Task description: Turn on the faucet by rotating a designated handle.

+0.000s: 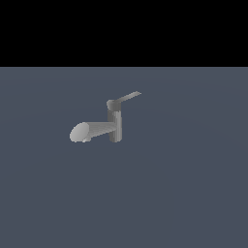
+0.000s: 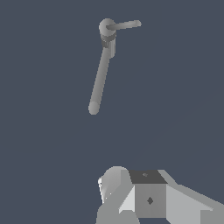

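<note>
Exterior view: small plain grey metal-looking faucet (image 1: 115,127) stands near the middle of a flat dark blue-grey table (image 1: 193,193), w/ black band of background above the table's far edge. Short upright cylindrical post at centre; thick horizontal spout (image 1: 94,131) runs off toward the exterior view's left & ends in a pale oval face. Thin flat light-grey handle (image 1: 129,97) starts at the cap on top of the post & slants upward toward the exterior view's right, much slimmer than the spout. Handle & spout point to opposite sides of the post. No arm or end effector shows in this view. No containers here; the faucet is the only thing standing on the table

Wrist view: looks down on the same faucet (image 2: 107,35) from above, over the blue-grey table (image 2: 43,153). Round cap of the post seen as a pale disc; the handle (image 2: 124,25) sticks out from it as a short thin bar, the spout (image 2: 99,81) as a long grey rod going off another way, its rounded end farthest from the cap. Grey blocky parts of the end effector (image 2: 148,197) fill one edge of the picture: a rounded light-grey piece beside a darker boxy piece w/ pale angled panels. It sits well apart from the faucet, touching neither handle nor spout, w/ bare table between. Fingertips not visible, so cannot tell whether the end effector is released or clenched; nothing is seen gripped in it
</note>
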Tool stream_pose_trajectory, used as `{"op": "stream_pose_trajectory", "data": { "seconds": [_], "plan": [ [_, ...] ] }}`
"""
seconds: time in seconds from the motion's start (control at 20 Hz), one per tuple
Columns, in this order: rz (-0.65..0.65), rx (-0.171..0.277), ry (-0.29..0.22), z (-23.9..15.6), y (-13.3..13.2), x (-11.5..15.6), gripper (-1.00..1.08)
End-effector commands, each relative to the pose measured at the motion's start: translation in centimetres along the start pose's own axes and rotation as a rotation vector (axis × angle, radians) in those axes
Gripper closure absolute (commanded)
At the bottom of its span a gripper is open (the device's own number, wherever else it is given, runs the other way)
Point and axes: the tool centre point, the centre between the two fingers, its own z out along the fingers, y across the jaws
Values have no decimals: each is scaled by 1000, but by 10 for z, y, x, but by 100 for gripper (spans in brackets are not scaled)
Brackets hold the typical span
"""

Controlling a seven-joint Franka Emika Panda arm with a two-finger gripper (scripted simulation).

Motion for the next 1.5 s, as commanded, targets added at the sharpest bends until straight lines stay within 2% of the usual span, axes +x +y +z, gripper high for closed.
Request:
{"op": "stream_pose_trajectory", "data": {
  "seconds": [0.0,0.35,0.7,1.0,1.45],
  "plan": [
    [-7,2,4,0,-3,1,108],
    [20,11,2,1,-3,7,108],
    [107,40,0,6,-3,30,108],
    [235,76,-8,15,-3,62,108],
    [496,124,-31,42,-1,122,108]
  ]
}}
